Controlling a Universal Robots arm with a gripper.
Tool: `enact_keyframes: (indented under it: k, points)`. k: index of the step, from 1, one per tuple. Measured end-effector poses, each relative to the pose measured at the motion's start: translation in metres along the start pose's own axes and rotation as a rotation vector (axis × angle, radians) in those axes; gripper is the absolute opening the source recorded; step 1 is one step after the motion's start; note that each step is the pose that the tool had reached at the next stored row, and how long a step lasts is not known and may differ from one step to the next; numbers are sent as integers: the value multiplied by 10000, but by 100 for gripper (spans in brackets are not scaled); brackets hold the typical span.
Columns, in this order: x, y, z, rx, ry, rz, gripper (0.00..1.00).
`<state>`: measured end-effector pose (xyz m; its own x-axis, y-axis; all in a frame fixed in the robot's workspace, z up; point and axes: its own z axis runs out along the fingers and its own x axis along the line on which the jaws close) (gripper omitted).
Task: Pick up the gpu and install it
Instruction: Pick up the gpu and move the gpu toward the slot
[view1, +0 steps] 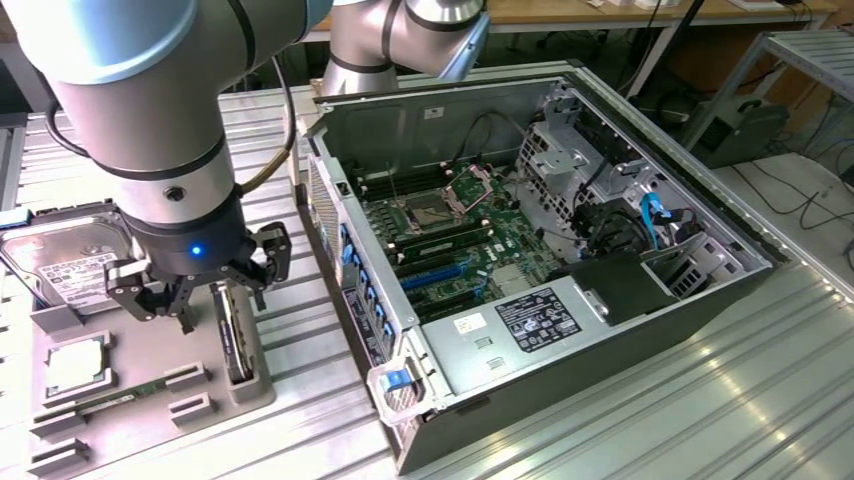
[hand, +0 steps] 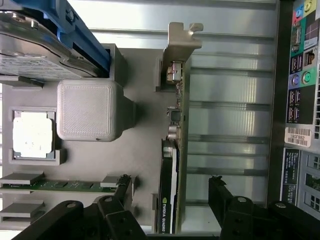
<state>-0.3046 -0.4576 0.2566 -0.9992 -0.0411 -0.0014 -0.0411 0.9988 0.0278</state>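
The gripper hangs low over the grey holder tray, its fingers spread wide, one on each side of the gpu, and neither seen to touch it. The gpu stands on its long edge in a slot of the tray, with its silver bracket at the end away from the fingers, near the open computer case. On the same tray lie a hard drive, a processor and a memory stick — all well clear of the fingers

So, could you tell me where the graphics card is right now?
The graphics card stands on edge in the grey tray at the exterior view's left, under the open gripper, between the memory stick and the computer case.
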Motion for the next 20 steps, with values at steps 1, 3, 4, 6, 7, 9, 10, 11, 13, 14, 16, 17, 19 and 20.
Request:
enact_keyframes:
  k: [1,3,4,6,7,9,10,11,13,14,16,17,19,20]
  points:
    - [0,4,3,0,0,1,72]
    - [-1,11,12,-1,-2,0,72]
    - [-1,13,15,-1,-2,-1,72]
    - [-1,18,21,0,-1,0,72]
    - [-1,20,24,0,0,0,72]
    - [-1,23,31,0,0,0,72]
    - [-1,24,35,-1,-1,0,72]
    - [-1,25,39,0,0,0,72]
    - [-1,25,48,0,0,0,72]
    - [-1,26,54,-1,-1,0,72]
    - [-1,25,66,0,0,0,72]
    - [-1,25,75,0,0,0,72]
    - [-1,26,91,-1,-1,0,72]
    - [-1,29,98,0,0,1,72]
